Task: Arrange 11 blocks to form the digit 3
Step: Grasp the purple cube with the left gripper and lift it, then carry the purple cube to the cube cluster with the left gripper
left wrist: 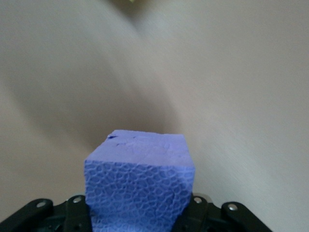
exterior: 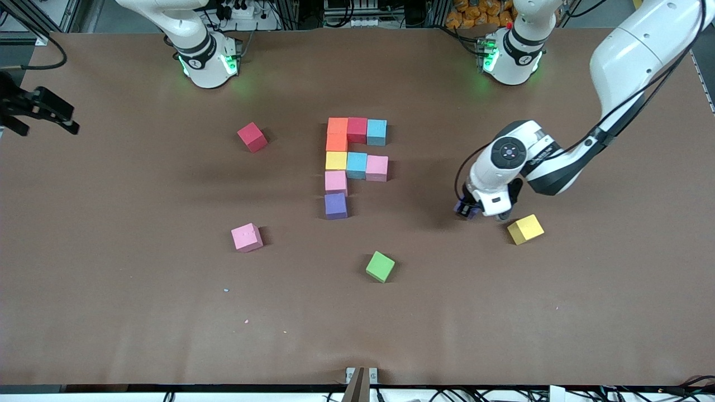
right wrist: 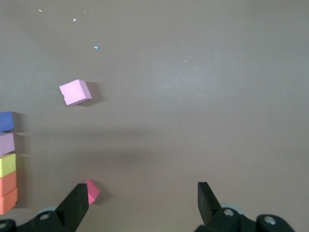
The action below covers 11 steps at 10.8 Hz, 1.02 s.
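The left claw grips a matte purple foam cube, mostly hidden beneath its wrist; the right claw waits wide open, empty, partly cut off.

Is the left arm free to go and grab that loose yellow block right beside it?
Probably not yet. The left gripper is shut on a purple block, so its fingers are full, though the yellow block lies close by with nothing around it.
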Each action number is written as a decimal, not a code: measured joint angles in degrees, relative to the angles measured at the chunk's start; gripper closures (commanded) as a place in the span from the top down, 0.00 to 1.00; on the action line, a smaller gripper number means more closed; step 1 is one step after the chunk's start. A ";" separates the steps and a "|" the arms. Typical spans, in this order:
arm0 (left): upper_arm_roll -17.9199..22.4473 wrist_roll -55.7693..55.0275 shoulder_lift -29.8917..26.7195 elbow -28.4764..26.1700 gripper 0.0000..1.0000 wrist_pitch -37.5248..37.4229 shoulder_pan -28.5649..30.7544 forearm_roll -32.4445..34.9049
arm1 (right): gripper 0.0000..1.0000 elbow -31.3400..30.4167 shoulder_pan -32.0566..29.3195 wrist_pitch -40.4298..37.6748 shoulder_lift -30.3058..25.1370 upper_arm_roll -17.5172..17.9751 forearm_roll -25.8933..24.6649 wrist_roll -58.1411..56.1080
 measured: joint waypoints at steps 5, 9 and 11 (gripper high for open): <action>10.87 -2.55 0.00 12.78 0.07 -0.02 -20.23 -14.88 | 1.00 2.29 -0.78 -0.67 2.06 -0.23 -0.52 -0.24; 24.27 -8.07 2.50 24.26 0.07 -0.03 -41.43 -26.72 | 1.00 2.36 -1.11 -0.58 2.11 -0.23 -0.52 -0.32; 28.22 -9.54 4.59 26.49 0.07 -0.03 -45.47 -28.35 | 1.00 2.36 -1.11 -0.58 2.10 -0.20 -0.52 -0.36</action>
